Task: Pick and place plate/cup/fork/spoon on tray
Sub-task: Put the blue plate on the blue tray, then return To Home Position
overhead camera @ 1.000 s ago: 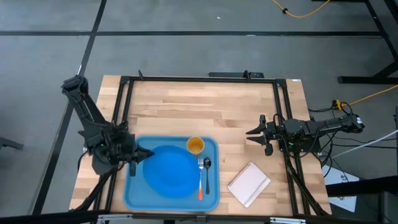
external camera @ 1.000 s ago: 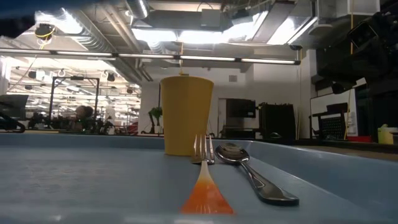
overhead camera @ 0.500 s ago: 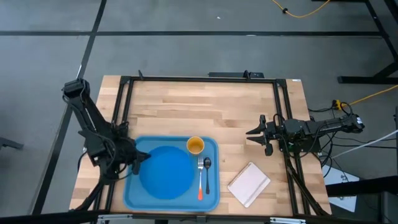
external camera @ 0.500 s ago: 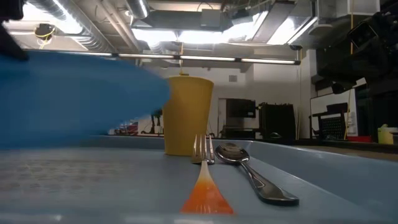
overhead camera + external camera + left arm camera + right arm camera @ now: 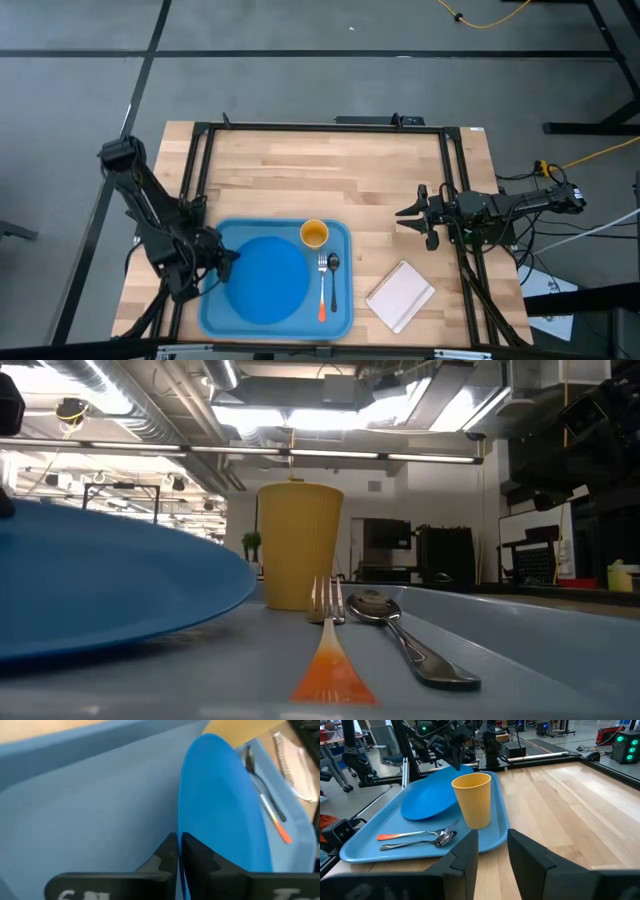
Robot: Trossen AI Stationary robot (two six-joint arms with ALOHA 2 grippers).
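— What's on the tabletop (image 5: 330,170) from where you sit?

— Biggest thing first: I see the tray (image 5: 345,318) at the near edge of the wooden top, left of centre, with everything gathered on it. The plate (image 5: 265,279) takes up its left and middle part. From the low camera it looks tilted, the edge toward the cup raised off the tray floor (image 5: 250,680).

— Who's holding it?

— My left end effector (image 5: 224,260) is at the plate's left rim, just over the tray's left wall. In the left wrist camera the two fingers (image 5: 167,852) are pinched together on the plate's edge (image 5: 225,810), so I call it clamped on the plate.

— And the other arm?

— The right end effector (image 5: 408,213) waits at the tabletop's right side, well apart from the tray, its fingers (image 5: 465,855) spread with a clear gap between them.

— Smaller items?

— A white pad (image 5: 400,294) lies on the wood just right of the tray. The cup (image 5: 314,234) stands upright on the tray near its far edge, just beside the plate's rim. The fork (image 5: 322,285) and the spoon (image 5: 333,280) lie side by side along the tray's right part, tines and bowl pointing toward the cup, the fork between the plate and the spoon.
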